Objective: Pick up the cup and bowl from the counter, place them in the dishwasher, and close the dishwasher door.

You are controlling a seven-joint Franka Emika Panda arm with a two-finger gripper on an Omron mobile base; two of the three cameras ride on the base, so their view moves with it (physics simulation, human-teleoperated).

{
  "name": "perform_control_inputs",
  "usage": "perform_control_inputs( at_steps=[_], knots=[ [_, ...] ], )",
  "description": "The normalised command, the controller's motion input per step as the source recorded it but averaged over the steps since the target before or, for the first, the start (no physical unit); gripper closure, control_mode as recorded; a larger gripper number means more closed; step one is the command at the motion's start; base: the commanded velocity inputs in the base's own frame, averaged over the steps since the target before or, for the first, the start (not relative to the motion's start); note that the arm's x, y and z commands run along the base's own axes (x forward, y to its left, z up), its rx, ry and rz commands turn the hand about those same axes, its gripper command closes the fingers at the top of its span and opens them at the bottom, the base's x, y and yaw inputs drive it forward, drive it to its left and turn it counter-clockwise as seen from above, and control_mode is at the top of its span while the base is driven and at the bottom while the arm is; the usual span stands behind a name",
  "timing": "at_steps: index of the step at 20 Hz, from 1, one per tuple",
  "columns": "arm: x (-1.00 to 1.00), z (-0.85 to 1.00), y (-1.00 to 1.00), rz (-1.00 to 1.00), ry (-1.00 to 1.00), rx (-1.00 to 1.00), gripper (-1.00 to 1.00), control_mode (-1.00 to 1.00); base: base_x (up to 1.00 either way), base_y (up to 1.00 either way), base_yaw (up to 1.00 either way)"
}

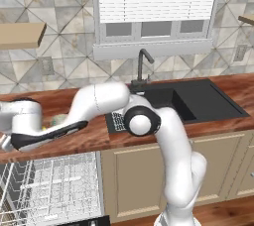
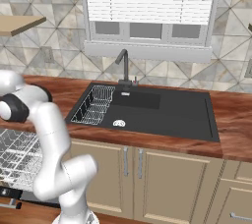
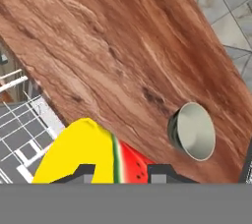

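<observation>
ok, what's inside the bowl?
Nothing visible: the bowl on the counter shows a plain pale interior in the hand view. Its deepest part is hidden by the near rim.

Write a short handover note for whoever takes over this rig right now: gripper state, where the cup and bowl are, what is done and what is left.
Gripper: jaws either side of the cup, closing in; a firm grip can't be confirmed.
Cup: at the counter edge, above the dishwasher rack.
Bowl: on the counter beside the cup, apart from it, untouched.
Dishwasher: open, white racks showing.
Done: reach to the cup.
Left: load cup, load bowl, close the door.
</observation>
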Motion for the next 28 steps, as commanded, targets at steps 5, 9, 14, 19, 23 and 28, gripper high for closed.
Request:
perform_control_inputs(
  at_steps=[5, 9, 14, 19, 23, 28],
  knots=[
    [-0.38, -0.48, -0.14, 0.15, -0.15, 0.0, 1.0, -1.0, 0.0, 0.0, 0.0],
    [-0.39, -0.46, -0.36, 0.13, -0.15, 0.0, 1.0, -1.0, 0.0, 0.0, 0.0],
    [-0.43, -0.05, -0.21, 0.08, -0.15, 0.0, 1.0, -1.0, 0.0, 0.0, 0.0],
    [-0.25, -0.26, -0.05, 0.06, -0.05, 0.0, 1.0, -1.0, 0.0, 0.0, 0.0],
    [-0.05, -0.47, 0.0, 0.06, 0.0, 0.0, 1.0, -1.0, 0.0, 0.0, 0.0],
    [0.0, -0.56, 0.0, 0.04, 0.03, -0.03, 1.0, -1.0, 0.0, 0.0, 0.0]
  ],
)
